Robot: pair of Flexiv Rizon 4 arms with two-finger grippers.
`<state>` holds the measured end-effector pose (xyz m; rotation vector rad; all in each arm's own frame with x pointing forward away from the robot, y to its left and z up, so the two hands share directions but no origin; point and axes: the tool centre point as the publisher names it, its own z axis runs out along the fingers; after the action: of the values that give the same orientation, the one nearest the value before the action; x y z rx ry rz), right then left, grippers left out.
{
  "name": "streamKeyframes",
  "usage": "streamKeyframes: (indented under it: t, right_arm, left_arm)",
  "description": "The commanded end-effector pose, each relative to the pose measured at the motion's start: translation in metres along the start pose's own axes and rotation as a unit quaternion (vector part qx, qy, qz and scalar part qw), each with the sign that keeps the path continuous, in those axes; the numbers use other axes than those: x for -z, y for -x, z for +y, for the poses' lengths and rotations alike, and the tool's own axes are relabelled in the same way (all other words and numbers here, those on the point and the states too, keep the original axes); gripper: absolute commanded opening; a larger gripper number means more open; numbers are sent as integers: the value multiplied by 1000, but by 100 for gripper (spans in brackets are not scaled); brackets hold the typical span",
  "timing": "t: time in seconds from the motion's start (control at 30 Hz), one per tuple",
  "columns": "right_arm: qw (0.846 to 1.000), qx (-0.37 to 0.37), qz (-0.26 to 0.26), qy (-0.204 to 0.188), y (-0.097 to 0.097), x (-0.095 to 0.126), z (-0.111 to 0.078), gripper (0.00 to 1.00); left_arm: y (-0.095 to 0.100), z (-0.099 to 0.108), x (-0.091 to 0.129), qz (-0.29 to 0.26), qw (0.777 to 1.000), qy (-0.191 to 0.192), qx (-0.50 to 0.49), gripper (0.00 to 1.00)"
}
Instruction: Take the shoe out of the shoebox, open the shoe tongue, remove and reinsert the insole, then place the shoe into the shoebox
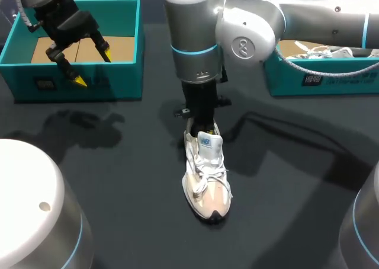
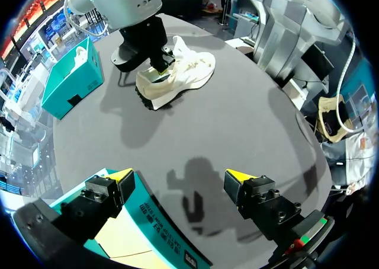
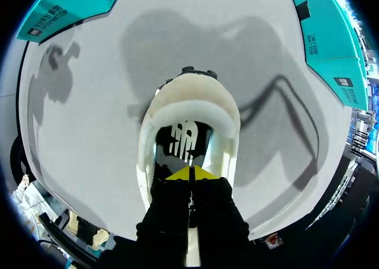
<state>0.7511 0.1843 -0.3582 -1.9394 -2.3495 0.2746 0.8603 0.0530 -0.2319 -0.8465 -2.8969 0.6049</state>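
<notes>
Shoe [image 1: 206, 177] stood central on the worktop [image 1: 118, 180], toe toward six o'clock; your right pincer [image 3: 190, 174] sat inside its heel opening, tips pressed together. Your left pincer [image 1: 93, 68] hung wide above the shoebox [image 1: 127, 73] edge at ten o'clock.

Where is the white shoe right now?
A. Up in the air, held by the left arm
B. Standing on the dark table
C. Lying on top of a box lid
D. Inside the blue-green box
B: the shoe stands sole-down on the dark table, with bare tabletop all around it and the right tool reaching down into its opening.
</notes>
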Motion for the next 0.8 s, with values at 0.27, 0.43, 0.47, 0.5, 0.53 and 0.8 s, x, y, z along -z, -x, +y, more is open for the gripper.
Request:
streamKeyframes:
  t: [0.27, 0.43, 0.47, 0.5, 0.53, 0.8]
  right_arm:
    - [1000, 9, 7, -21, -1, 9, 0, 19]
    - [1000, 2, -1, -25, -3, 14, -7, 31]
    - [1000, 0, -1, -26, -3, 14, -9, 31]
    - [1000, -1, -1, -27, -3, 14, -11, 31]
    - [1000, -1, -1, -28, -3, 14, -12, 31]
    - [999, -4, 1, -33, -5, 14, -17, 40]
  left_arm:
    - [-1, 0, 0, 0, 1000, 1, 0, 100]
    - [-1, 0, 0, 0, 1000, 1, 0, 100]
    - [-1, 0, 0, 0, 1000, 1, 0, 100]
    - [-1, 0, 0, 0, 1000, 1, 0, 100]
    - [-1, 0, 0, 0, 1000, 1, 0, 100]
    - [-1, 0, 0, 0, 1000, 1, 0, 100]
